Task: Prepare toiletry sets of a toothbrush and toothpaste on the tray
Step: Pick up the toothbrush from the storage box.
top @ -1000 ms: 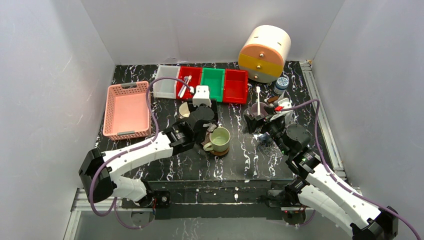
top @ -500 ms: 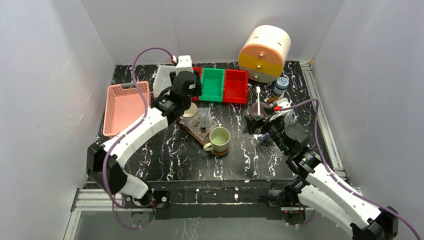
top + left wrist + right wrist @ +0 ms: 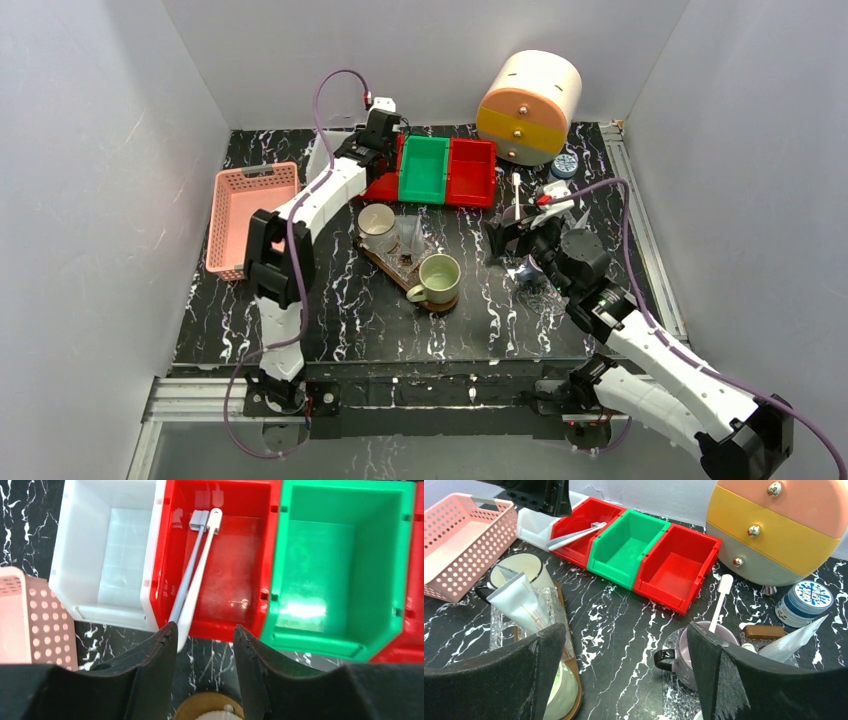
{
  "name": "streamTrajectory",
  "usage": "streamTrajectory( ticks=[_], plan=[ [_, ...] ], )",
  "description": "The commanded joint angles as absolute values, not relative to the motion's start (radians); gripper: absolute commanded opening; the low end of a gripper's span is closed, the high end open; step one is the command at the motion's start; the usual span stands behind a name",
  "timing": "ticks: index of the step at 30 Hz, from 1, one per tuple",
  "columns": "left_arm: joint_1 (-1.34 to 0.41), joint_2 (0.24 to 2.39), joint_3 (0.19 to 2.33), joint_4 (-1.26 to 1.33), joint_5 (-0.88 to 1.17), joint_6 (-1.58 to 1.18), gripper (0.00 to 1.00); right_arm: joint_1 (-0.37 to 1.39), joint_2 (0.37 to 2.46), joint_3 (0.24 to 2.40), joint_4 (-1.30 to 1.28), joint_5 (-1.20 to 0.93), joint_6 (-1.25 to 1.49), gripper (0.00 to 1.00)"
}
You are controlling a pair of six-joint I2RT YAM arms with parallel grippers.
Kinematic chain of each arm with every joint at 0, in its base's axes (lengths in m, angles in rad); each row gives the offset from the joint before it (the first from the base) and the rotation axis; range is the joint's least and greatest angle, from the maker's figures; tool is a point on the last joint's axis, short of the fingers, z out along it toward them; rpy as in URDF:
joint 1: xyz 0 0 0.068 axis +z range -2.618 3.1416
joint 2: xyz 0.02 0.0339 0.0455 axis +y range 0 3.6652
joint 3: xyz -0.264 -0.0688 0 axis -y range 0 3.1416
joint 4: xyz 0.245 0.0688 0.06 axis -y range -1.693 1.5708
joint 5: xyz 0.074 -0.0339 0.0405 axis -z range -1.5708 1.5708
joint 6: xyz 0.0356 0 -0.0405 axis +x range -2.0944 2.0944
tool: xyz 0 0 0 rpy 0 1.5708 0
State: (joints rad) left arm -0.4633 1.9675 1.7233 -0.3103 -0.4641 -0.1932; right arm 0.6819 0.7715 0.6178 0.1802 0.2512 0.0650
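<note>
Two slim toothbrushes, one white [image 3: 200,575] and one grey [image 3: 187,580], lean in the left red bin [image 3: 225,587]. My left gripper [image 3: 206,632] hangs open over that bin's near edge with nothing between its fingers; the white handle's end lies beside the left fingertip. A white toothpaste tube [image 3: 519,602] stands on crumpled clear plastic on the wooden tray [image 3: 385,265], between a beige cup [image 3: 376,218] and a green mug [image 3: 438,278]. Another toothbrush [image 3: 724,592] stands in a purple mug [image 3: 684,655]. My right gripper [image 3: 624,640] is wide open beside that mug, holding nothing.
A pink basket [image 3: 250,215] sits at the left and a white bin [image 3: 105,555] beside the red one. A green bin [image 3: 624,542] and a second red bin [image 3: 674,565] follow. A round drawer chest [image 3: 528,105], a blue-lidded jar [image 3: 809,600] and another tube [image 3: 794,640] stand at the right.
My left arm has swung from over the tray back to the bins, and its jaws have narrowed a little. The right arm has barely shifted.
</note>
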Motion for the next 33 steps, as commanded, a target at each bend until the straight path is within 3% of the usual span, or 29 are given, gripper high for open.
streamTrajectory(
  ticks=[1,14,33],
  plan=[
    [-0.436,2.053,1.867,-0.393,-0.457,-0.127,0.41,0.682,0.813,0.687,0.195,0.277,0.034,0.99],
    [-0.400,2.305,2.087,-0.442,-0.441,-0.064,0.34,0.682,0.943,0.755,0.199,0.265,0.003,0.99],
    [-0.391,2.443,2.134,-0.437,-0.553,-0.017,0.33,0.681,1.010,0.771,0.212,0.240,0.015,0.99]
  ],
)
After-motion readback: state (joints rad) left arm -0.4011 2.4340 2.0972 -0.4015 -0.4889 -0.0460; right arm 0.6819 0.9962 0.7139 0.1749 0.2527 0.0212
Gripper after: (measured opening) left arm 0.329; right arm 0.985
